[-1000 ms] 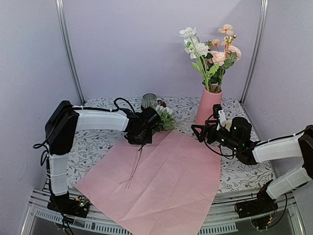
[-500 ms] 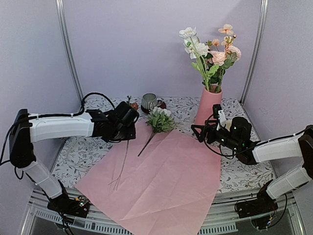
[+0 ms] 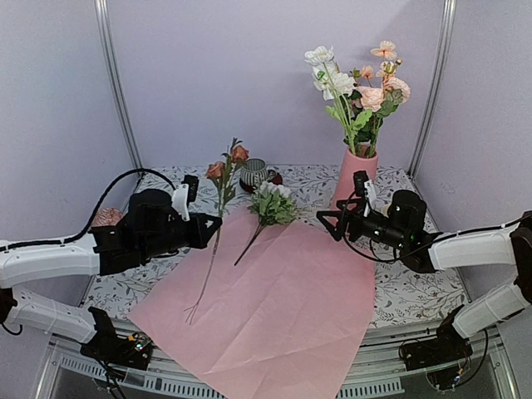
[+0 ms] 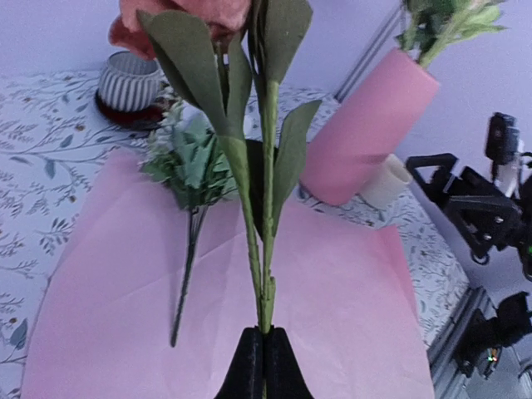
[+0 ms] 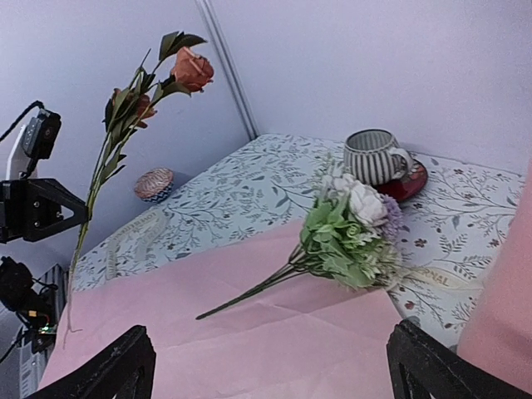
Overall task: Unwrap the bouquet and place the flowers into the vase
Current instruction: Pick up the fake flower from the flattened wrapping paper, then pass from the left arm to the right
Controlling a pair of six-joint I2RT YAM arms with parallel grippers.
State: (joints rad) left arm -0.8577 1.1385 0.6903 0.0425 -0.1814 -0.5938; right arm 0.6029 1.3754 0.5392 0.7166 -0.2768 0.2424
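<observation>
L pincer (image 3: 213, 222) is pinching a rose stem (image 3: 222, 179) upright over the pink paper's (image 3: 283, 307) left edge. R pincer (image 3: 329, 224) is hovering spread beside the vase (image 3: 353, 179), far right, w/ flowers (image 3: 357, 91) standing in it.

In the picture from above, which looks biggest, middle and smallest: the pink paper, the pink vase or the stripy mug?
1. pink paper
2. vase
3. striped mug
Vase and mug stand about equally far back, so that order is fair.
</observation>
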